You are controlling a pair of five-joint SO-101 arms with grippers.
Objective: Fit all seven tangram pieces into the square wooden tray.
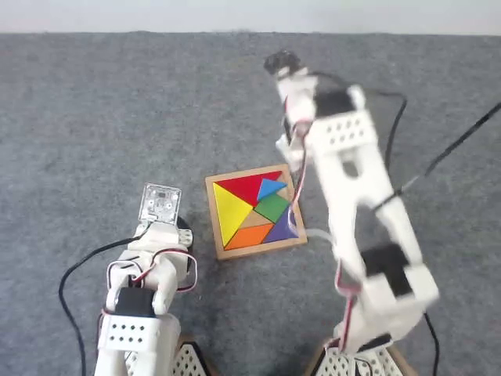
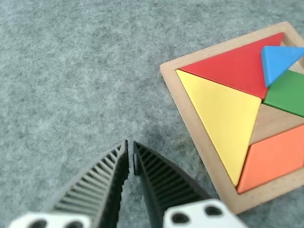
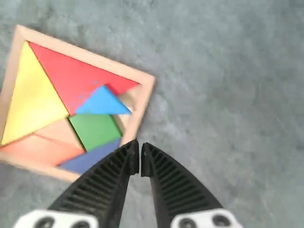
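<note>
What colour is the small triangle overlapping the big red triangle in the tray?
Blue. The small triangle shows best in the right wrist view.

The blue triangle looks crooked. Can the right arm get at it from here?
Probably yes: the right gripper hangs beside the tray and nothing covers the blue triangle, but its shut jaws would need opening first.

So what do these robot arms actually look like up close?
Both the left arm and right arm are chunky white plastic segments with black motor blocks at the joints. Thin red and white wires loop along them, and black cables trail over the grey mat. The left claw and right claw are black, ribbed and pointed, on white mounts.
</note>
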